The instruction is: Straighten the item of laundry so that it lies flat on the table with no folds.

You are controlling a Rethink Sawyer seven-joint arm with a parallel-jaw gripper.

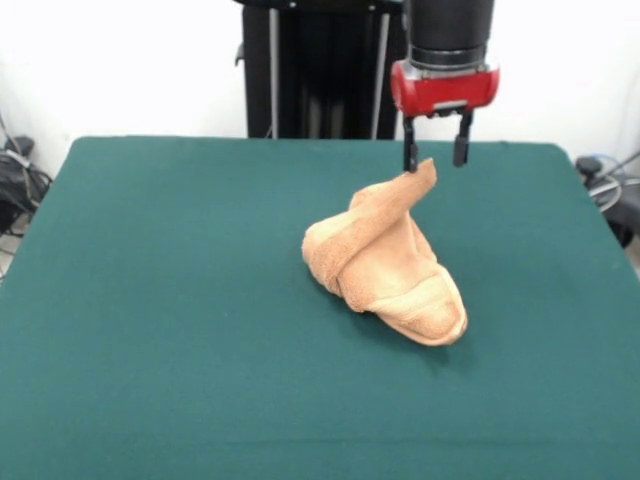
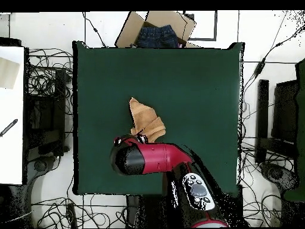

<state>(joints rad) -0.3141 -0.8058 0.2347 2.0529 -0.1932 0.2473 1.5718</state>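
Note:
The peach terry-cloth towel (image 1: 385,265) lies bunched in a folded heap right of the middle of the dark green table (image 1: 180,300). One corner of it rises in a peak to my gripper (image 1: 436,158). The gripper hangs from the red and black arm just above the heap, its two black fingers apart. The towel's peak touches the finger on the left in the front view; the other finger is free of it. In the overhead view the towel (image 2: 146,122) shows as a crumpled wedge near the middle of the table (image 2: 196,77). The arm's red head (image 2: 143,158) covers its near end and hides the gripper.
The black pedestal (image 1: 320,70) stands behind the table's far edge. In the overhead view a cardboard box with blue jeans (image 2: 158,33) sits beyond the table's top edge. A white surface (image 2: 11,119) is at the left, and cables lie on the floor around.

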